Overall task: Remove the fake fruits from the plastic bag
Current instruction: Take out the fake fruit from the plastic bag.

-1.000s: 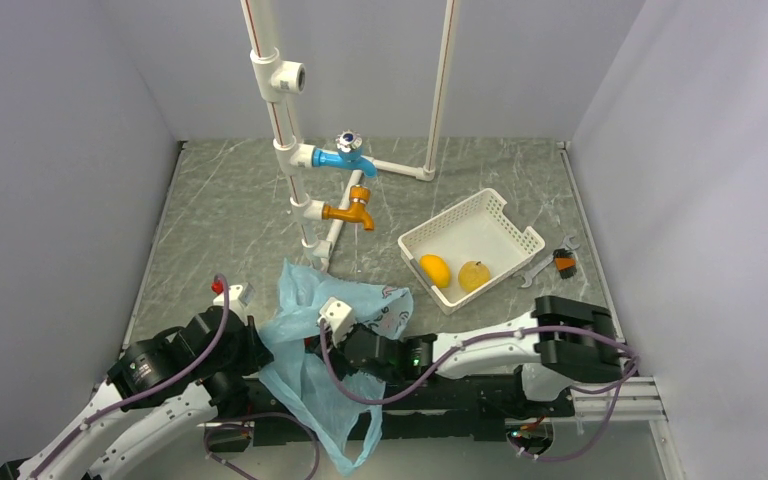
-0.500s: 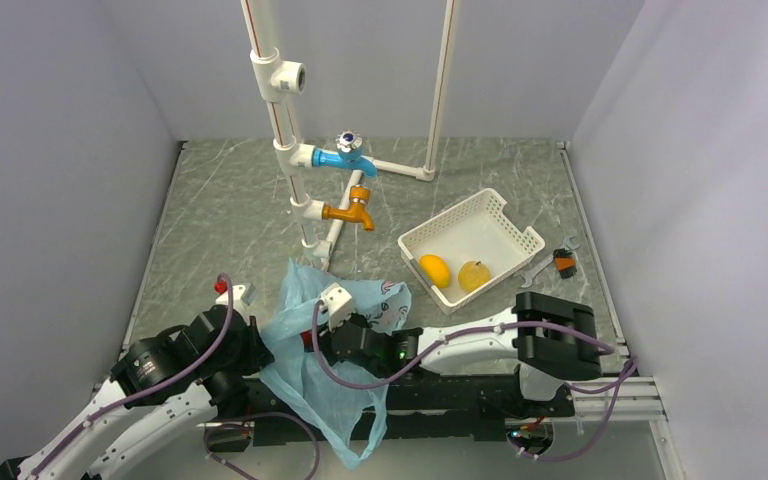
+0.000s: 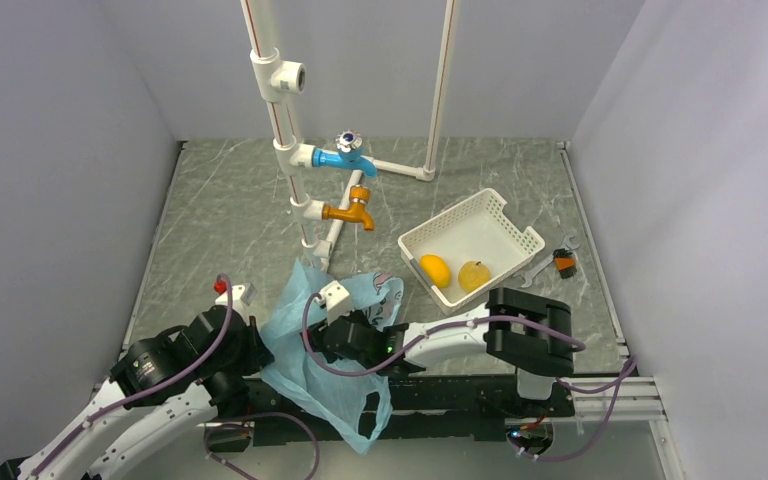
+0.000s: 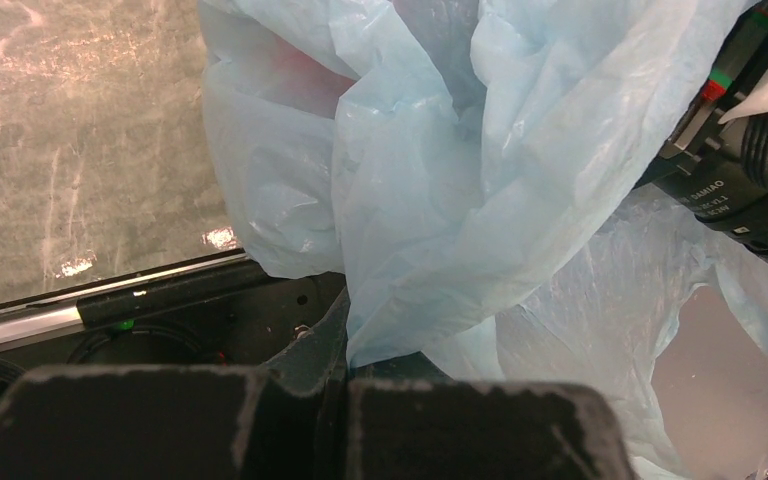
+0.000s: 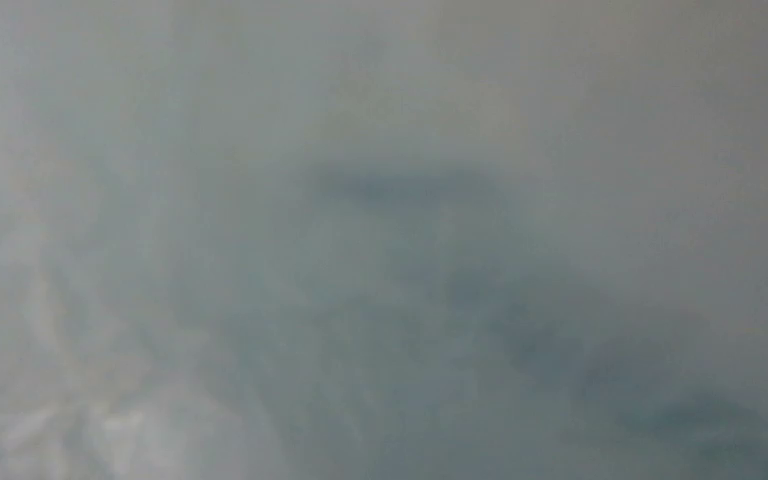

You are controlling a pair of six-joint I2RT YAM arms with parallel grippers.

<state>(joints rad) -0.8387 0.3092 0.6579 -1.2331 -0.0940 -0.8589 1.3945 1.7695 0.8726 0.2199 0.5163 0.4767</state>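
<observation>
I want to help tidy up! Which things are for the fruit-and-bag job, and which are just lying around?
For the job: light-blue plastic bag, orange-yellow oval fruit, pale yellow fruit, white basket holding both.
Just lying about: blue tap, orange tap, white pipes, wrench.

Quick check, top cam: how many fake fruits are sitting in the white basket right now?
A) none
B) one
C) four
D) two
D: the orange-yellow oval fruit and the pale yellow roundish fruit lie side by side at the near end of the white basket; nothing else is in it.
</observation>
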